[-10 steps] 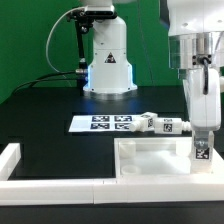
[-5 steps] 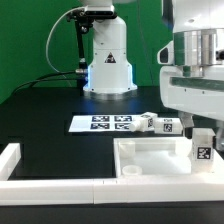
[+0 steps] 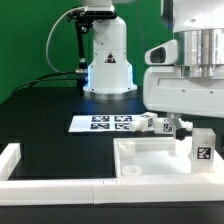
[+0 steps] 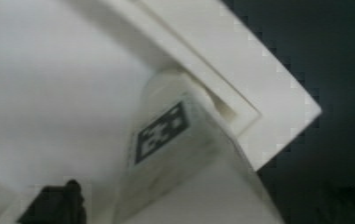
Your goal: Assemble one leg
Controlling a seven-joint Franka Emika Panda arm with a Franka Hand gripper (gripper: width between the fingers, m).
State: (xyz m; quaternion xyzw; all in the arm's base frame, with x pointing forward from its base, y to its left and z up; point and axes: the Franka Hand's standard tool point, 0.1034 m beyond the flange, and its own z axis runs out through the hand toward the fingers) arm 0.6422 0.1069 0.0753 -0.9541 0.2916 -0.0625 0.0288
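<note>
A leg [image 3: 203,150], a small white block with a black-and-white tag, stands upright in the right corner of the large white tray-like part [image 3: 150,160]. My gripper [image 3: 190,122] hangs just above the leg and to its left in the exterior view, apart from it. In the wrist view the leg [image 4: 170,135] rises between my two dark fingertips [image 4: 57,203], which stand wide of it, so the gripper [image 4: 206,207] is open and empty. The tray's raised rim [image 4: 245,75] runs beside the leg.
Two more small tagged legs [image 3: 147,122] [image 3: 168,125] lie behind the tray, next to the marker board [image 3: 108,123]. A white rail [image 3: 60,185] edges the table's front, with a raised end [image 3: 10,155] at the exterior view's left. The robot base [image 3: 108,60] stands at the back.
The gripper, closed round the leg a second ago, has let go. The leg stays standing in the tray's right corner.
</note>
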